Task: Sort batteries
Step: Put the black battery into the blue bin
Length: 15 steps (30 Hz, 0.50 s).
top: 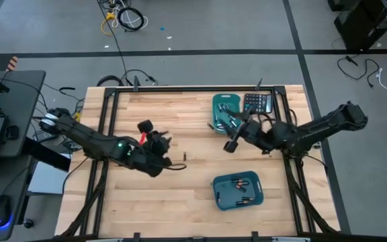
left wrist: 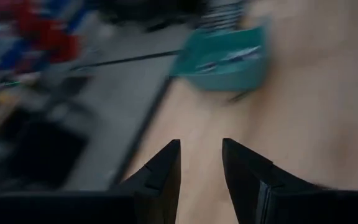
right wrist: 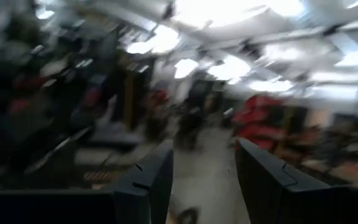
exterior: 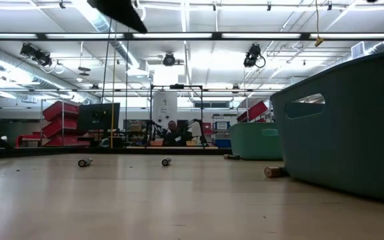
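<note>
batteries (exterior: 166, 161) loose on table (top: 180, 195), teal bins (top: 238, 191) and calculator (top: 257, 103) nearby, both tools spread, empty

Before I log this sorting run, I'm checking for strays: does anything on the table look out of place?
Yes. A few batteries lie loose on the bare wood instead of in a bin: two out in the open, one against the near teal bin. From above, one sits mid-table between the arms.
</note>
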Each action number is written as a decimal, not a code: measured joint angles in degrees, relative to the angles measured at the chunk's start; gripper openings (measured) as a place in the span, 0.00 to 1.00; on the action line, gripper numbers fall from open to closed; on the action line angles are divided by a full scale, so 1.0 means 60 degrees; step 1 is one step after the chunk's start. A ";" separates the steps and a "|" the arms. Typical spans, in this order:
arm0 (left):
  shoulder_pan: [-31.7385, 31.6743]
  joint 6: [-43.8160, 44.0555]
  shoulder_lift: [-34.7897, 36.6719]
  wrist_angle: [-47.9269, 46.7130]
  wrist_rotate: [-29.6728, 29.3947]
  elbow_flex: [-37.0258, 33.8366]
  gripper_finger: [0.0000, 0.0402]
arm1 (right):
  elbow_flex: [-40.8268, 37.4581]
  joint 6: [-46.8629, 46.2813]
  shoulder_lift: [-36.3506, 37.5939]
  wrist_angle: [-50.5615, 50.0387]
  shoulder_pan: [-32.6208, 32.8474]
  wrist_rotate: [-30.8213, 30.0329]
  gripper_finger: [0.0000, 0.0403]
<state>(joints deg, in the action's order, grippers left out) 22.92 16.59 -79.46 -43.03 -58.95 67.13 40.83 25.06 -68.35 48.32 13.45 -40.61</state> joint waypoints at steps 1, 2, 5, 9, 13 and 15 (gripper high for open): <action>0.0047 -0.0296 0.0072 0.0349 0.0556 0.0000 0.30 | 0.0269 -0.0505 -0.0007 -0.0866 -0.0098 0.0268 0.39; 0.0065 -0.0515 0.0096 0.0695 0.1194 -0.0009 0.30 | 0.0555 -0.1016 -0.0009 -0.1776 -0.0201 0.0501 0.39; 0.0004 -0.1471 0.0110 0.2841 0.3337 -0.0663 0.30 | 0.1447 -0.2544 -0.0009 -0.4549 -0.0435 0.1108 0.39; -0.0059 -0.1728 0.0043 0.5393 0.5107 -0.2146 0.30 | 0.2239 -0.3554 0.0013 -0.7273 -0.0459 0.1291 0.39; -0.0070 -0.0133 0.0059 0.6790 0.3971 -0.3480 0.30 | 0.2631 -0.4058 0.0139 -0.8924 -0.0360 0.1247 0.39; -0.0074 0.0972 0.0055 0.7223 0.3324 -0.4087 0.30 | 0.2742 -0.4468 0.0216 -0.9790 -0.0364 0.1230 0.39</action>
<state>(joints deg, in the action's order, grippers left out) 22.48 22.42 -79.13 0.31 -39.00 42.61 57.29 -1.75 -67.05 -10.42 11.26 -33.23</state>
